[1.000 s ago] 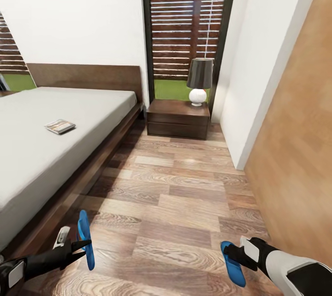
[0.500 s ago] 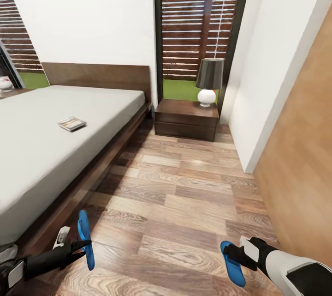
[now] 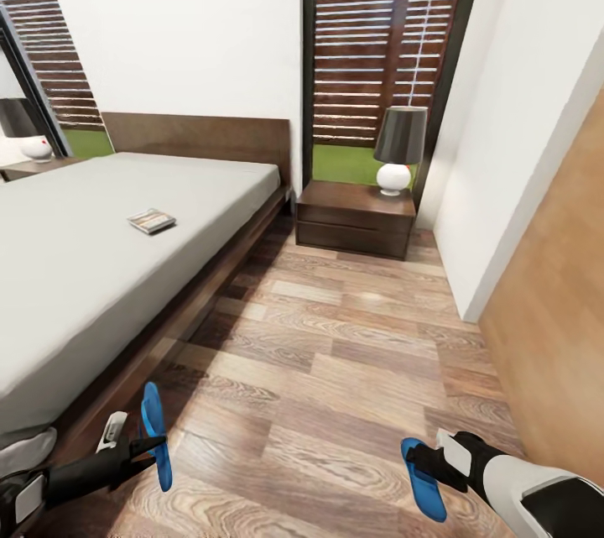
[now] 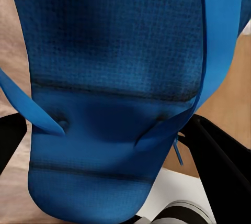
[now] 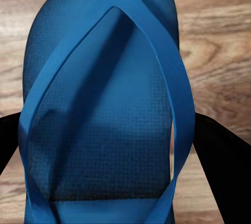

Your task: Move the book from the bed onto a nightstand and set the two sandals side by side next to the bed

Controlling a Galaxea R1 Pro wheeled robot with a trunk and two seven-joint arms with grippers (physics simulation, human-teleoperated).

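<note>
Blue on both sides: each arm carries one sandal, low over the plank floor [image 3: 335, 370]. Starting at the left, the bed [image 3: 101, 269] runs along that side with the book [image 3: 152, 221] lying flat on the mattress, well away from either arm, so that job looks untouched. Just below the bed's edge, the left tool [image 3: 151, 441] is clamped on a sandal [image 3: 155, 436], which stands on edge, sole turned sideways; the left wrist view has its sole [image 4: 115, 77] wedged between the two dark fingers [image 4: 222, 161]. Moving across, bare floor beside the bed looks like the landing spot for the pair. Further back, the nightstand [image 3: 356, 219] sits against the window wall with a lamp [image 3: 398, 150] on top, a likely home for the book. Over on the right, the right tool [image 3: 424, 467] grips the second sandal [image 3: 422, 477], held flatter, straps up in the wrist view [image 5: 104, 109]. Carrying both at once saves a trip, I'd judge.
</note>
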